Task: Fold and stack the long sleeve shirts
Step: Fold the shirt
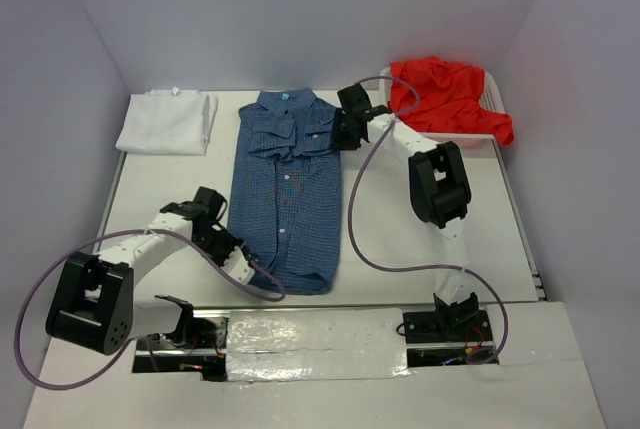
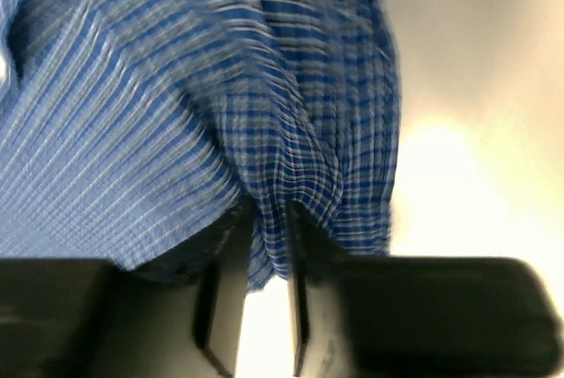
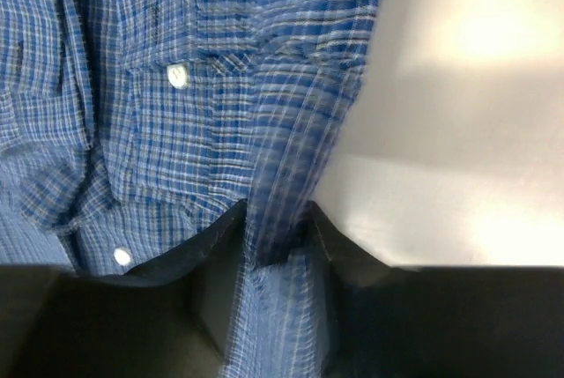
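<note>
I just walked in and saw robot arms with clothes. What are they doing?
Two robot arms are folding shirts. The blue shirt lies flat on the table. The left gripper pinches its near left edge, and the right gripper pinches its far right side near the collar. A folded white shirt sits far left. A red shirt lies in the basket.

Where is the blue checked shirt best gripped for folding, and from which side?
Probably at its side edges, from outside: the blue checked shirt lies flat, so only edges give cloth to pinch. The left gripper holds the near left edge, the right gripper the far right edge.
</note>
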You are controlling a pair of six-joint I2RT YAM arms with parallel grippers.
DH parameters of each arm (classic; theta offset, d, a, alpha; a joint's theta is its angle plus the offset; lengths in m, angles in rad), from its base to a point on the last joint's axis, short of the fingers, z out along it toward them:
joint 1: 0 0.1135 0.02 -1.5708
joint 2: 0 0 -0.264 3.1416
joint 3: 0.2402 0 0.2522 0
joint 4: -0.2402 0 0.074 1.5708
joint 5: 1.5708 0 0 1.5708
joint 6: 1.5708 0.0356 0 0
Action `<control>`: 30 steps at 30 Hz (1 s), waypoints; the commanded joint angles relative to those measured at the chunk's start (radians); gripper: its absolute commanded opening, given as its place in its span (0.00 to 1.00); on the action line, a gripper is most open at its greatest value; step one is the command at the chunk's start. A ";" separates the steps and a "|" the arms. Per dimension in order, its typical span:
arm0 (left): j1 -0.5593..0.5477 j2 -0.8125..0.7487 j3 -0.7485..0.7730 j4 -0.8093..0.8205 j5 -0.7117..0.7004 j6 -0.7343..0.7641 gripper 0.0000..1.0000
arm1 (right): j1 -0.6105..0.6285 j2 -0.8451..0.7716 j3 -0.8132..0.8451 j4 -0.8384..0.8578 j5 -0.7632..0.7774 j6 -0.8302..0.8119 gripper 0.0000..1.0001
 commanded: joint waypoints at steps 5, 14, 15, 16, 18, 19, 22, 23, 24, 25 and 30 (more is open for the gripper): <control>-0.292 -0.009 -0.022 -0.033 0.016 -0.266 0.63 | -0.007 -0.006 0.064 -0.157 0.058 -0.216 0.76; -0.295 -0.114 0.065 -0.146 -0.116 -0.214 0.87 | 0.106 -0.498 -0.392 -0.031 0.152 -0.266 1.00; -0.295 -0.124 0.078 -0.174 -0.107 -0.202 0.87 | 0.129 -0.544 -0.453 -0.019 0.189 -0.277 1.00; -0.295 -0.133 0.091 -0.235 -0.102 -0.193 0.88 | 0.149 -0.641 -0.490 0.001 0.220 -0.288 1.00; -0.295 -0.156 0.137 -0.302 -0.085 -0.161 0.88 | 0.149 -0.751 -0.634 0.114 0.190 -0.273 1.00; -0.295 -0.161 0.154 -0.332 -0.067 -0.159 0.89 | 0.131 -0.856 -0.695 0.175 0.141 -0.255 1.00; -0.295 -0.171 0.170 -0.335 -0.105 -0.190 0.88 | 0.073 -0.999 -0.926 0.427 -0.115 -0.214 1.00; -0.295 -0.179 0.141 -0.300 -0.146 -0.181 0.87 | 0.063 -1.010 -0.957 0.455 -0.269 -0.227 0.95; -0.295 -0.188 0.107 -0.254 -0.194 -0.173 0.83 | 0.057 -1.012 -0.972 0.431 -0.286 -0.219 0.87; -0.295 -0.204 0.066 -0.213 -0.267 -0.141 0.82 | 0.060 -1.006 -0.958 0.373 -0.284 -0.211 0.72; -0.295 -0.311 -0.131 -0.093 -0.318 0.048 0.81 | 0.118 -1.044 -1.099 0.257 -0.292 -0.048 0.55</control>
